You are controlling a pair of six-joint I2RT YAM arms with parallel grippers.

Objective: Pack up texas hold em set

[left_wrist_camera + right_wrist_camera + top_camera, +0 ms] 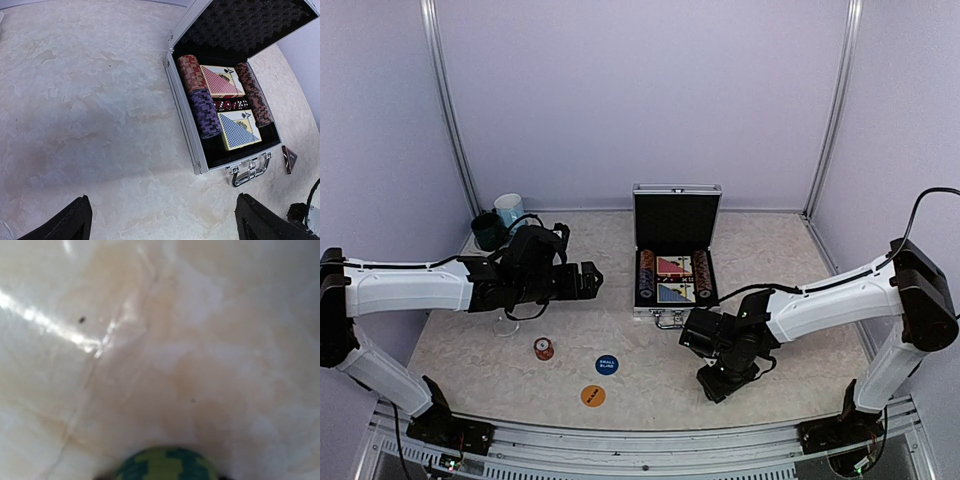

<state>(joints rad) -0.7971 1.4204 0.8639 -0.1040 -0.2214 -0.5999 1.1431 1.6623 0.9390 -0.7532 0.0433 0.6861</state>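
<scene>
left of the case [676, 215], left gripper [590, 279] spread wide; right gripper [718, 384] in front of it, at a green chip [167, 465], half open, cannot tell whether it is closing.

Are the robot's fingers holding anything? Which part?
Left fingers: open, empty. Right fingers are at a green chip; whether they grip it cannot be told.

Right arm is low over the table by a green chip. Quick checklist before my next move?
1. Aluminium case open, lid upright: ok.
2. Bare lining at its near end for more pieces: ok.
3. Left jaws wide apart, empty: ok.
4. Green chip centred between the right jaws: cannot tell, only its edge shows.
5. Right jaws shut on it: cannot tell.
6. Red chips, blue button, orange button packed: not ok, lying on the table.
</scene>
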